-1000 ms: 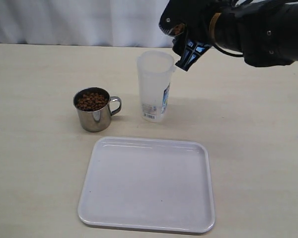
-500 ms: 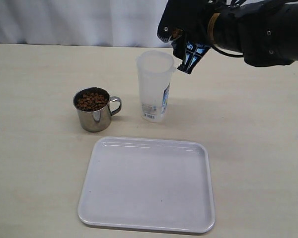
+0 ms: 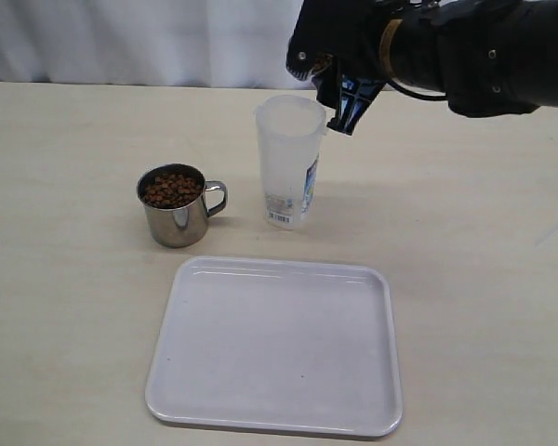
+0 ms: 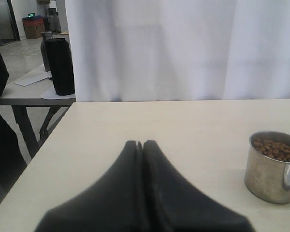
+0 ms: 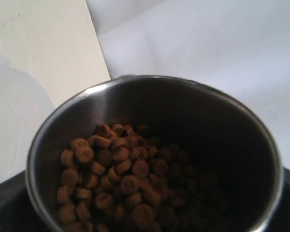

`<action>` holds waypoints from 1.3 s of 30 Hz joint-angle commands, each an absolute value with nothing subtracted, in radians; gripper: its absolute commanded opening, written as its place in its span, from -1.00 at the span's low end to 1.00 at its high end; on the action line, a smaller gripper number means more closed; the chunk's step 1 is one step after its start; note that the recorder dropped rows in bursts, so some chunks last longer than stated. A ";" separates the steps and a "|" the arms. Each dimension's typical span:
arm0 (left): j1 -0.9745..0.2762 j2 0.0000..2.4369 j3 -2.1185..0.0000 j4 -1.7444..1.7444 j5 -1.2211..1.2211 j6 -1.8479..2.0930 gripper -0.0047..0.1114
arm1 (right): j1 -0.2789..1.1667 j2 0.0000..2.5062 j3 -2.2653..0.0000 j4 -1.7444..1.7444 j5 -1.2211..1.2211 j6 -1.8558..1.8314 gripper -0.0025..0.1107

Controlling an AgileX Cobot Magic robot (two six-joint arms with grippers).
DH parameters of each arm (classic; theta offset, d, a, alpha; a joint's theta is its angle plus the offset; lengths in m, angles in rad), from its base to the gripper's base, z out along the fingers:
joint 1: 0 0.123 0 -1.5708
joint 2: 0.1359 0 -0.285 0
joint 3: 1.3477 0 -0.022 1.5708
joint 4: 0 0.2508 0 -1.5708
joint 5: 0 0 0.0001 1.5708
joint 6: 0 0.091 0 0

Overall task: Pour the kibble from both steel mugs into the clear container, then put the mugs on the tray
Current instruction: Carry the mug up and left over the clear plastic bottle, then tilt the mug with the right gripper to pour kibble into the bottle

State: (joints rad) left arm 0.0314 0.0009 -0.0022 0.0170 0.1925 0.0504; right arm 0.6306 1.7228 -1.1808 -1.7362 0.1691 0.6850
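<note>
The white tray (image 3: pixel 279 344) is lying nearest on the pale table (image 3: pixel 474 279). At about 10 o'clock from the tray, the standing mug (image 3: pixel 177 221) is sitting upright just off the rim, its handle pointing toward 3 o'clock and its kibble (image 3: pixel 171 189) filling it close to the brim. At 12 o'clock from the tray, the clear container (image 3: pixel 288 167) is standing upright beside that mug, apart from it.

The left gripper (image 4: pixel 140 145) is held level well above the table with its jaws pressed together and nothing between them. The standing mug lies beyond its tips, apart.

Farther back, at 1 o'clock from the container's mouth, the right gripper (image 3: pixel 346 100) is hovering in the air and clasping the held mug (image 5: pixel 150 96). That mug is tilting, pellets (image 5: pixel 121 179) piling toward its lower side. A white curtain (image 3: pixel 121 37) is hanging behind.
</note>
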 commanded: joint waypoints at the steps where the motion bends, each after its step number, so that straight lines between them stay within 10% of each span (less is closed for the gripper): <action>1: 0.022 0.000 0.000 0.014 0.190 0.048 -0.92 | 0.631 1.744 -1.195 -1.744 0.167 0.629 -0.87; 39: 0.022 0.000 0.000 0.014 0.181 0.048 -0.92 | 0.689 1.750 -1.195 -1.744 0.290 0.396 -0.87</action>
